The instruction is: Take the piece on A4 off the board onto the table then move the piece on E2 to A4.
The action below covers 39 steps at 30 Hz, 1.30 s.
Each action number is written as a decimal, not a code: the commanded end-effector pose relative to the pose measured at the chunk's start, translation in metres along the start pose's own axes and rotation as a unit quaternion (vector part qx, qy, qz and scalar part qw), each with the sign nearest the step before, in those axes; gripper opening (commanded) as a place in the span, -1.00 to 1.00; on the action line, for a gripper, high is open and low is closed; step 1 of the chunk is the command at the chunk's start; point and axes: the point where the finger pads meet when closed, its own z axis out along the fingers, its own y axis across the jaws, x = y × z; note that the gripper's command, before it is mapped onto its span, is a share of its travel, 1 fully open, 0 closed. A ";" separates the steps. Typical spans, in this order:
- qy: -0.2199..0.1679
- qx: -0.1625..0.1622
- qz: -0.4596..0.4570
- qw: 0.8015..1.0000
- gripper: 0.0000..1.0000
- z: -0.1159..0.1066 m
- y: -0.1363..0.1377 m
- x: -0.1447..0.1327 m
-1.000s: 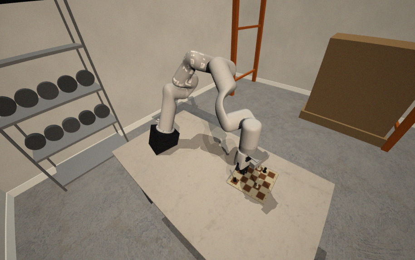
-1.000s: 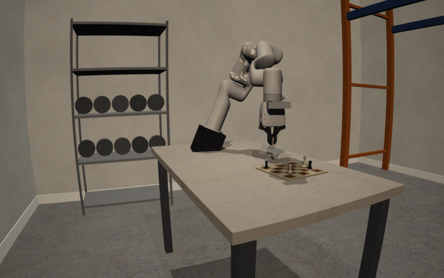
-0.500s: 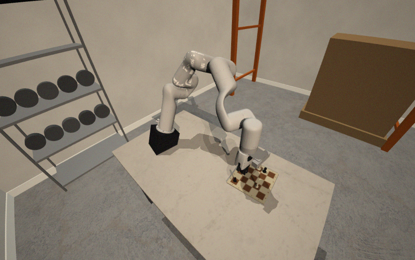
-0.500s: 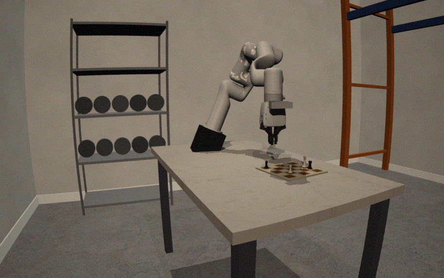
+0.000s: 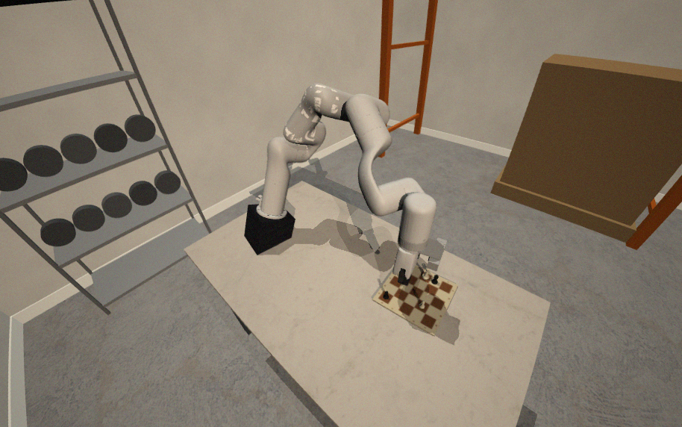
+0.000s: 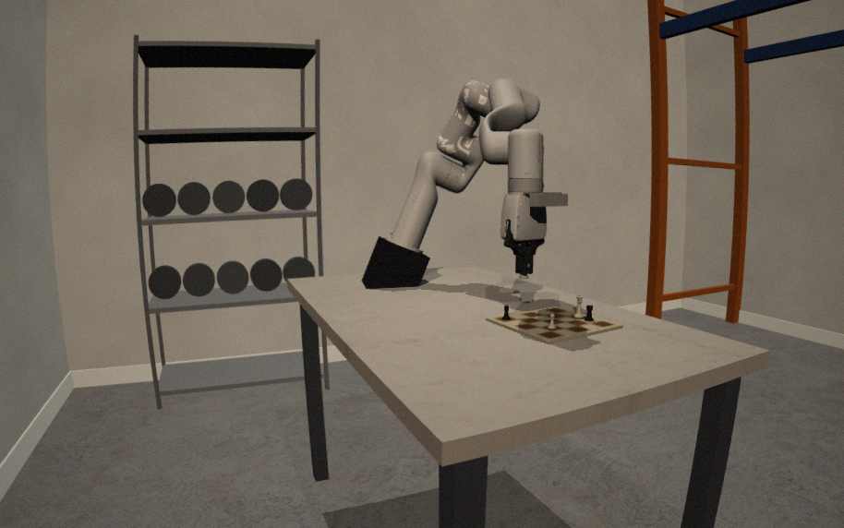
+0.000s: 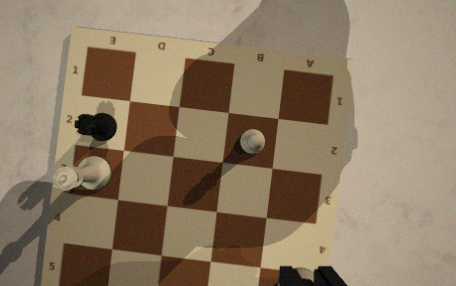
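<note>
Table (image 6: 473, 398): one board (image 7: 150, 227), three pieces visible in wrist view; gripper (image 6: 524, 271) aloft, pinching small pale piece (image 6: 524, 274).

Only the board (image 7: 300, 240) border carries readable marks, seen in the wrist view. Letters E, D, C, B, A are printed along the top edge, upside down. Numbers 1, 2, 4, 5 are read down the left edge; 1–4 down the right edge, inverted. White arm markings are illegible.

Brown-and-cream checkered board (image 7: 150, 227), black piece (image 7: 97, 126), white pawn (image 7: 252, 141).
</note>
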 end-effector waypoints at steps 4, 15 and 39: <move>0.003 0.000 -0.155 0.988 -1.00 -0.002 -0.008 0.008; 0.003 -0.001 -0.421 0.907 -1.00 -0.002 -0.024 0.019; -0.011 -0.007 -0.896 0.444 -1.00 0.000 -0.079 0.052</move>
